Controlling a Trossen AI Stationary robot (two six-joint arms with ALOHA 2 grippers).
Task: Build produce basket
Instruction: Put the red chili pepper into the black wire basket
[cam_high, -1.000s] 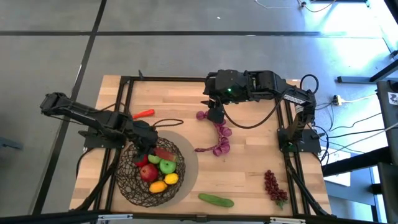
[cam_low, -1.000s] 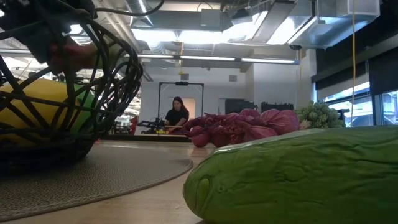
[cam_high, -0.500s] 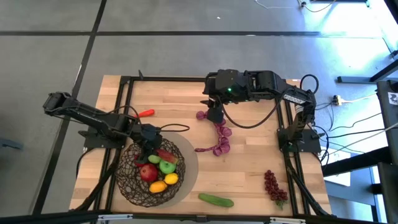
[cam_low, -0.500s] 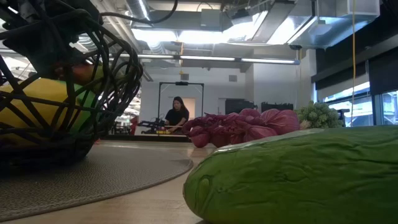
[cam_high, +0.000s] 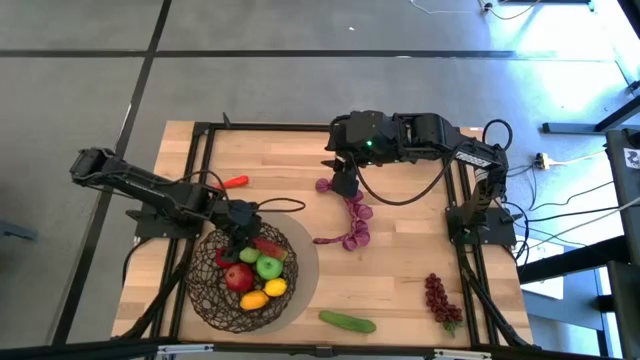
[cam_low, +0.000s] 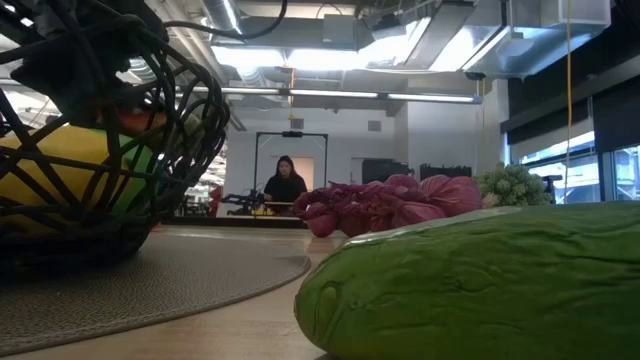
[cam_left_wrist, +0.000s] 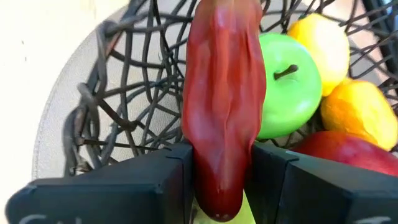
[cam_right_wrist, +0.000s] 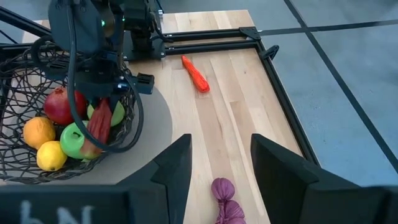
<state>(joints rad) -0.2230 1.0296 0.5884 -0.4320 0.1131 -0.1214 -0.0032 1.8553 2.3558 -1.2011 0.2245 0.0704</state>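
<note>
Since a second ago, the left gripper (cam_high: 243, 236) has shifted slightly further over the basket (cam_high: 212, 292), carrying a long dark-red piece of produce. From above, the basket sits on a grey round mat (cam_high: 305, 262) near the table's front left corner, holding a red apple (cam_high: 238, 277), a green apple (cam_high: 269, 267) and yellow and orange fruits. A red chili (cam_high: 233, 182) lies near the table's left edge, a purple onion string (cam_high: 352, 225) sits mid-table, a dark-red grape bunch (cam_high: 439, 300) lies near the front right corner, and a green cucumber (cam_high: 347, 321) lies along the front edge. The right gripper (cam_high: 345, 181) waits above the onion string's upper end. At table height, the cucumber (cam_low: 480, 285) fills the foreground, the basket (cam_low: 95, 150) stands at left, and a person sits far off in the room. The left wrist camera shows the dark-red piece (cam_left_wrist: 224, 106) pinched between the narrow-set fingers (cam_left_wrist: 165, 171), hanging inside the basket beside the green apple (cam_left_wrist: 289, 87). The right wrist camera shows its own fingers (cam_right_wrist: 171, 165) apart, holding nothing, above the purple onions (cam_right_wrist: 225, 202). The step in hand looks like dropping this piece into the basket; next, the left jaws need to part and the arm lift clear.
</note>
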